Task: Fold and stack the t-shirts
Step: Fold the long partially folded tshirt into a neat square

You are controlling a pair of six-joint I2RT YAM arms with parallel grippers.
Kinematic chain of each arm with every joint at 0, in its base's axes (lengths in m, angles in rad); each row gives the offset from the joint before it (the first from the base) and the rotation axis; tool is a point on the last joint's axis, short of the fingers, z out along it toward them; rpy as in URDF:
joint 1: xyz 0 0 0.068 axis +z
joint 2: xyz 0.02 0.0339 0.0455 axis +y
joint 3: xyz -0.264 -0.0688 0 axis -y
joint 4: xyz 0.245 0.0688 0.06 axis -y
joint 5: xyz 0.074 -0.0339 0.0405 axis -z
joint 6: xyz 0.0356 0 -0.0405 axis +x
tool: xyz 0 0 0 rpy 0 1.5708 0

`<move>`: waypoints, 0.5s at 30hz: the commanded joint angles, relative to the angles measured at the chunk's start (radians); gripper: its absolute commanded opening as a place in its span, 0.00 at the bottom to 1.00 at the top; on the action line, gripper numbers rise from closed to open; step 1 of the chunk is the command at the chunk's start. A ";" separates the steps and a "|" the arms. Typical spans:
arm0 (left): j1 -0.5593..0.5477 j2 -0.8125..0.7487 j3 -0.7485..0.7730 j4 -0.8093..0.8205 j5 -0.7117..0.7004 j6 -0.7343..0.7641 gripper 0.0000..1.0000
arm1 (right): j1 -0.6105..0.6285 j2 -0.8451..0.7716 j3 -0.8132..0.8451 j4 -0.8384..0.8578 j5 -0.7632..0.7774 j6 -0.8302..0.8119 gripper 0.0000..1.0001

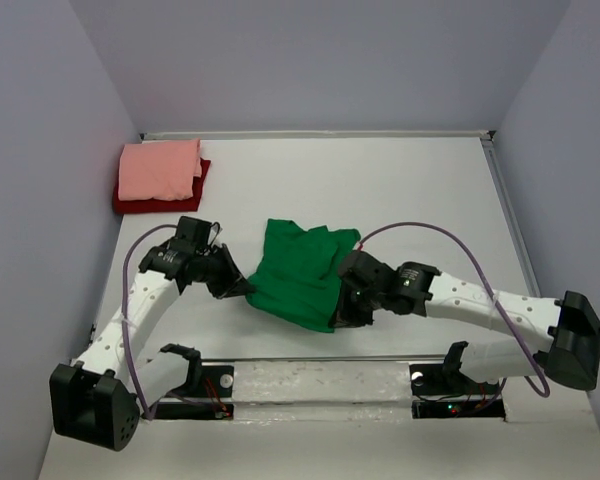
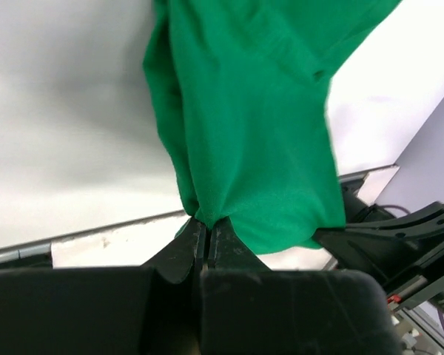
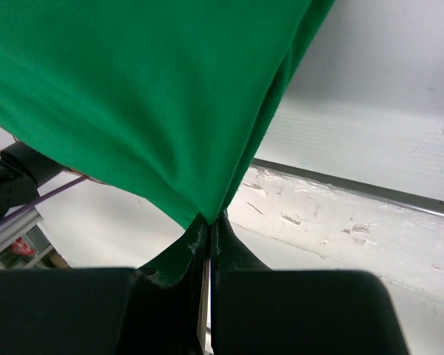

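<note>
The bright green t-shirt [image 1: 302, 270] hangs stretched between both arms above the middle of the table, its far part draped down. My left gripper [image 1: 248, 288] is shut on its near left corner; in the left wrist view the cloth [image 2: 244, 126] runs out of the pinched tips [image 2: 206, 225]. My right gripper [image 1: 342, 318] is shut on the near right corner, and the green cloth [image 3: 148, 96] fans out from its closed tips [image 3: 209, 220]. A folded salmon-pink t-shirt [image 1: 160, 169] lies on a folded dark red t-shirt [image 1: 130, 203] at the far left.
The white table [image 1: 410, 190] is walled at the back and on both sides. A metal rail [image 1: 505, 215] runs along its right edge. The arm bases and their cabling [image 1: 320, 385] sit along the scuffed near edge [image 3: 340, 222].
</note>
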 commanded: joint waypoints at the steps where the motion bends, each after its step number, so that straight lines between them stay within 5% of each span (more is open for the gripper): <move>1: -0.005 0.058 0.145 0.007 -0.072 0.025 0.00 | 0.012 0.042 0.133 -0.127 0.114 -0.047 0.00; 8: -0.017 0.251 0.343 0.053 -0.112 0.103 0.00 | -0.060 0.215 0.364 -0.239 0.230 -0.156 0.00; 15: -0.021 0.498 0.544 0.103 -0.121 0.186 0.00 | -0.285 0.339 0.450 -0.225 0.254 -0.280 0.00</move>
